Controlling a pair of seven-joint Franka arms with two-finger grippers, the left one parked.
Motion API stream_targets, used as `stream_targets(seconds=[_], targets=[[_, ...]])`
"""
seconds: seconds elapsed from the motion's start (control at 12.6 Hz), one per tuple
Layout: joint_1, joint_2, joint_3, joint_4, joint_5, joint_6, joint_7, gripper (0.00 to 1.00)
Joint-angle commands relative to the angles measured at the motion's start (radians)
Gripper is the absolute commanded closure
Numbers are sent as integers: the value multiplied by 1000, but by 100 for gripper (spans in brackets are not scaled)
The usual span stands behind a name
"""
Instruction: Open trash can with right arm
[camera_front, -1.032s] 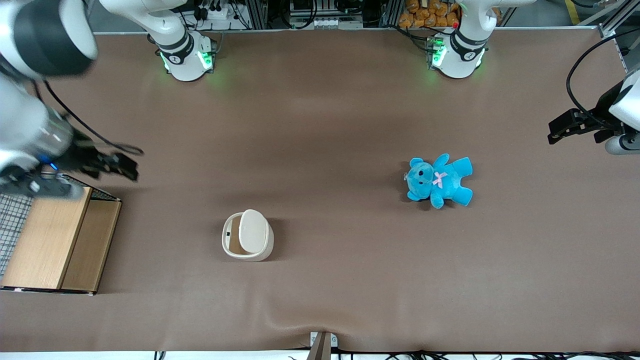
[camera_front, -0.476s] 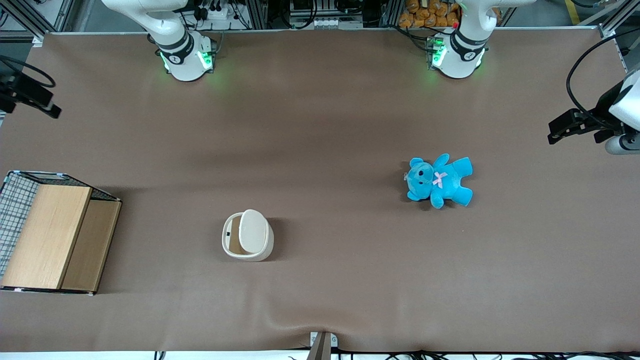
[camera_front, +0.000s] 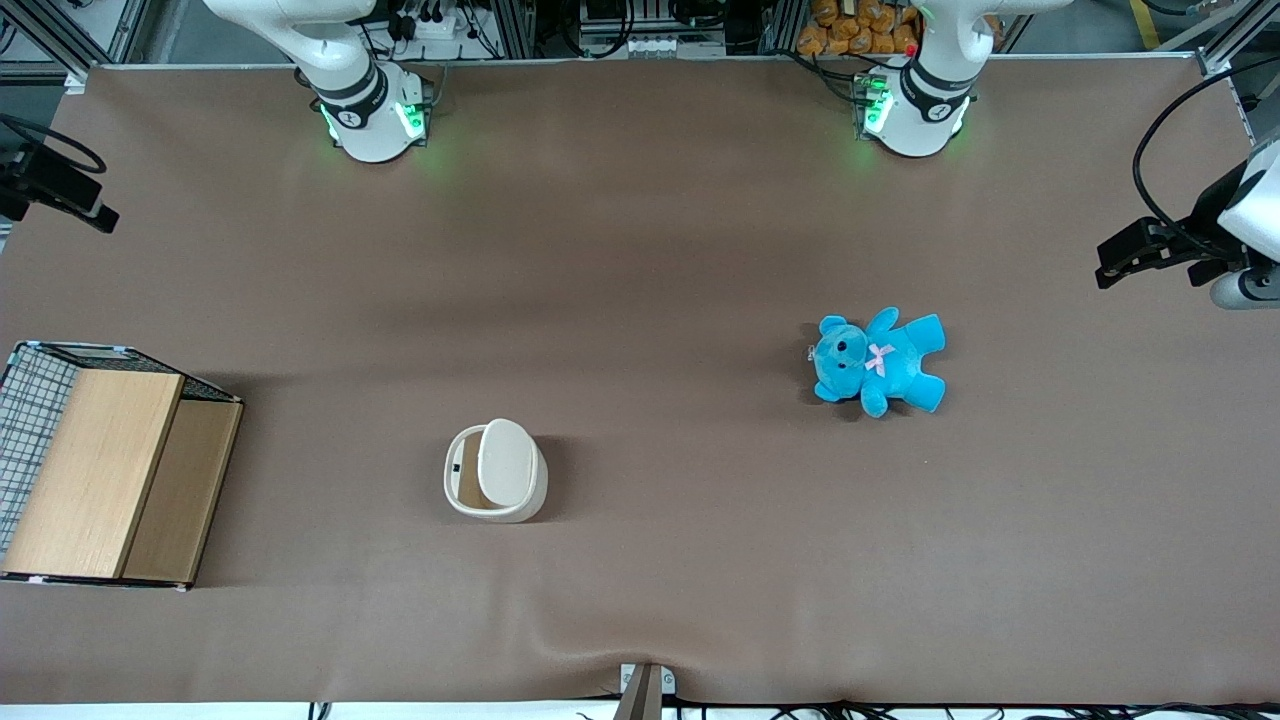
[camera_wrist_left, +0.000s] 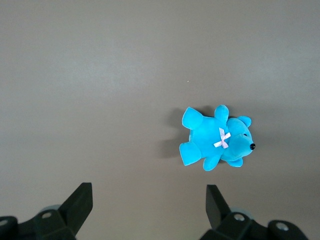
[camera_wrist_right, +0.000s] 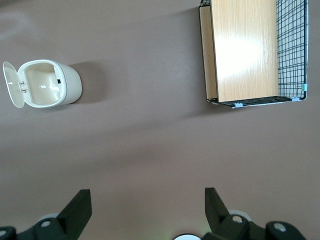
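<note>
The cream-white trash can (camera_front: 494, 472) stands on the brown table, nearer the front camera than the table's middle. Its flat lid (camera_front: 505, 461) is raised and the tan inside shows. The right wrist view shows the trash can (camera_wrist_right: 49, 84) with its lid (camera_wrist_right: 12, 84) swung open to one side. My right gripper (camera_front: 60, 190) is high at the working arm's end of the table, far from the trash can. It shows open and empty in the right wrist view (camera_wrist_right: 148, 200), with the fingers (camera_wrist_right: 80, 207) wide apart above bare table.
A wood-and-wire box (camera_front: 100, 470) sits at the working arm's end of the table and shows in the right wrist view (camera_wrist_right: 250, 50). A blue teddy (camera_front: 878, 360) lies toward the parked arm's end. The two arm bases (camera_front: 370, 110) stand at the table's back edge.
One second ago the right arm hung a little lower, near the wood-and-wire box. It has since drawn up and away to the table's edge and has held there for the last half second. The trash can stays open.
</note>
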Motion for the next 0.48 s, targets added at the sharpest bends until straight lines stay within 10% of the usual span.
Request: stream_targets(seconds=[0.0,0.4], targets=[[-22,-15,17,-11,-17,-6,-9,0],[-25,-13,14,-2,-50,-76,-115,0]])
